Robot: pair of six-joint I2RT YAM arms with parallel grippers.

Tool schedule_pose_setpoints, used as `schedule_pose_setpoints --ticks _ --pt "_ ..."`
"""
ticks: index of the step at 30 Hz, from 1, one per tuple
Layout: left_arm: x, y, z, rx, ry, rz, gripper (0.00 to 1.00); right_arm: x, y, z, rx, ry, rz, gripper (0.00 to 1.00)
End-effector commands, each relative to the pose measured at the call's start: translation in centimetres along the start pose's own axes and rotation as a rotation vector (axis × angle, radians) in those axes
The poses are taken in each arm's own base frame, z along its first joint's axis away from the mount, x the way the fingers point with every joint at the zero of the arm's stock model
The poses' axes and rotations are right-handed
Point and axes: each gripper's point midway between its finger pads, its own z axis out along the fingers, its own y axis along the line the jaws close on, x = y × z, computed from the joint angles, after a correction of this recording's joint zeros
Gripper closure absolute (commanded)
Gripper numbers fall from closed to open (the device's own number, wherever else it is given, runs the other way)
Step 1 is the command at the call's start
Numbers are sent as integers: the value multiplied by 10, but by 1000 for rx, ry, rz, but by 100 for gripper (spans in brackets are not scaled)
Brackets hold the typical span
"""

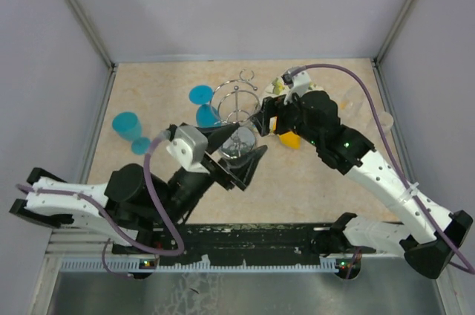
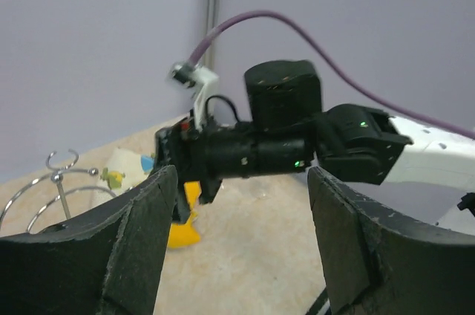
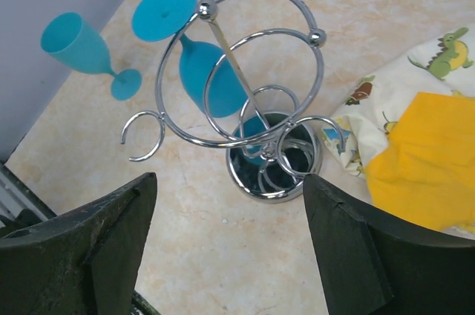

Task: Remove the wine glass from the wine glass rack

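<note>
At the left a second blue wine glass (image 1: 128, 126) is on the table (image 1: 312, 189), well apart from the rack and seemingly upright. The left gripper (image 1: 251, 141) hovers over the near side of the rack's round base, jaws apart with nothing between them. The wine glass (image 3: 204, 81) to be taken hangs bowl-down on the left side of the wine glass rack (image 3: 271, 181), its foot caught in one of the looped wire arms. The right gripper (image 3: 228, 181) hangs above the rack from the right, its jaws likewise spread and empty. Just right of the base lie a dinosaur-print cloth (image 3: 445, 51) and a yellow cloth (image 3: 430, 166). The likely trouble is crowding. Both tools sit close around a light wire stand, so either could nudge the pole or a loop and tip it, or they could strike each other. Dragging the glass sideways, rather than sliding its stem out through the loop's gap, would pull the rack over.
</note>
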Motion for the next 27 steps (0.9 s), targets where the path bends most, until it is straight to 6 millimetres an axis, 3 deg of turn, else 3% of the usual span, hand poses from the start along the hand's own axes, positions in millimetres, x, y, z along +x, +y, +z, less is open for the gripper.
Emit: schedule_pose_setpoints --ticks 1,3,8,11,12,14,18,21,23,25,27 --pt "30 8 -15 109 126 -123 23 -43 -5 -29 39 -127 -21 20" --pt "17 34 -15 10 91 -92 23 -44 -9 -31 55 -129 -29 20" --pt "-10 121 -25 -284 28 -47 19 -44 -8 -25 43 -128 -24 20" --pt "-12 165 -38 -440 18 -30 23 -40 -5 -18 23 -121 -13 20" --pt "-6 172 -40 -468 33 -11 24 -39 -3 -15 12 -121 -7 20" --pt "14 168 -36 -419 86 -24 23 -36 0 -10 -9 -115 0 20" --pt "54 161 -10 -314 216 -29 23 -31 4 -4 -29 -96 9 20" --pt "61 188 7 -342 239 -37 24 -32 6 -10 -41 -102 16 21" --pt "67 214 20 -348 263 -72 24 -33 7 -16 -49 -112 19 20" --pt "88 262 26 -455 323 -148 28 -34 6 -20 -42 -117 20 20" --pt "116 311 18 -572 390 -242 35 -34 5 -23 -37 -119 19 20"
